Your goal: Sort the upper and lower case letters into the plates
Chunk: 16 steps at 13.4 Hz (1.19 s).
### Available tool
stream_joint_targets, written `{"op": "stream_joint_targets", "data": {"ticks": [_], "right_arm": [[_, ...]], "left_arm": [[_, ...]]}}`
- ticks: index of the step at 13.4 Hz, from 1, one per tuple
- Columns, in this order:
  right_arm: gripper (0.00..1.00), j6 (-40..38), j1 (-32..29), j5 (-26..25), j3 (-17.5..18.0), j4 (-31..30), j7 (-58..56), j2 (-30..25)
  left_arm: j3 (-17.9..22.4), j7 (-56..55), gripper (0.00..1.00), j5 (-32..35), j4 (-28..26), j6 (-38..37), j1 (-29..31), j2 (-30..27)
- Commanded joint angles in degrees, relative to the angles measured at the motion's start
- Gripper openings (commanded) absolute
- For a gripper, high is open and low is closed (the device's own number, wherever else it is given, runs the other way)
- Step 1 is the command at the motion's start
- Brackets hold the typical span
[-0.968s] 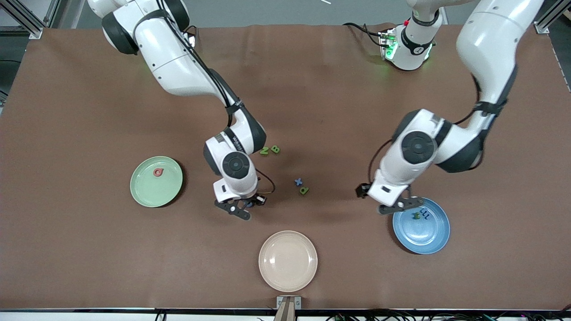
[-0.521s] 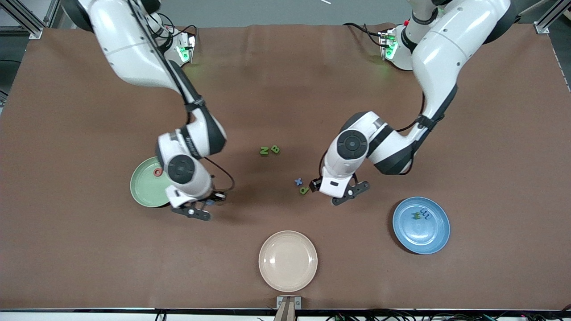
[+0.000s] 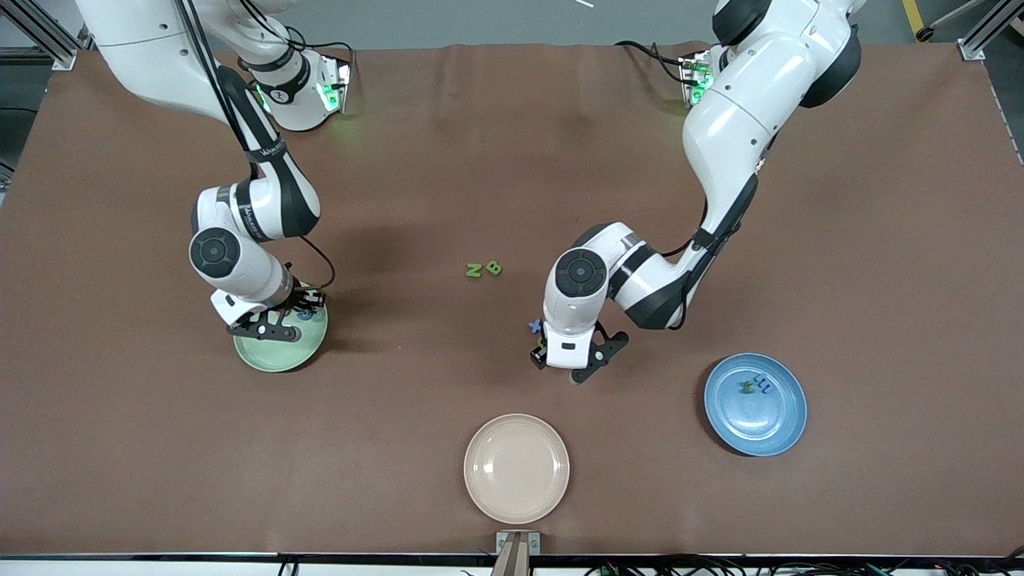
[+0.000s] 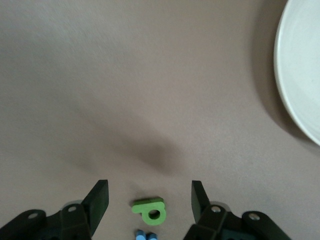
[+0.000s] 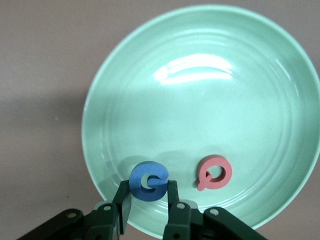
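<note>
The right gripper [image 5: 147, 202] is carrying the blue G [image 5: 148, 181] over the green plate [image 5: 200, 65]. The left gripper [image 4: 150, 200] is moving from the blue plate [image 3: 776, 428] to over the green p [image 4: 149, 211].

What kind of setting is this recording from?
Probably a robotics lab bench: two white arms mounted at a brown-covered table, aluminium framing at the corners, cables along the edge, and toy letters with plates as props.
</note>
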Motion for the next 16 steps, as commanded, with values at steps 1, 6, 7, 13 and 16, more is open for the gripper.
{"op": "stream_joint_targets", "data": {"ticks": [1, 6, 7, 13, 16], "right_arm": [[0.14, 1.9, -1.3, 1.0, 1.2, -3.3, -1.5, -2.0], [1.00, -2.5, -1.3, 1.0, 1.3, 1.6, -2.3, -2.4], [1.00, -5.6, -0.4, 1.5, 1.4, 3.9, -1.3, -2.4], [1.00, -3.5, 14.3, 8.1, 1.2, 5.7, 14.8, -1.4], [1.00, -2.4, 20.0, 7.8, 1.1, 11.9, 21.4, 4.5]], "left_arm": [[0.6, 0.2, 0.75, -0.9, 2.2, -0.6, -1.0, 1.5], [0.6, 0.8, 0.72, -1.5, 2.2, -0.8, -2.3, 3.1], [0.6, 0.8, 0.71, -1.4, 2.2, -0.8, -2.8, 3.1], [0.6, 1.1, 0.52, -1.5, 2.1, -2.8, -2.8, 3.1], [0.6, 1.5, 0.44, -1.5, 2.2, -2.7, -2.8, 3.3]]}}
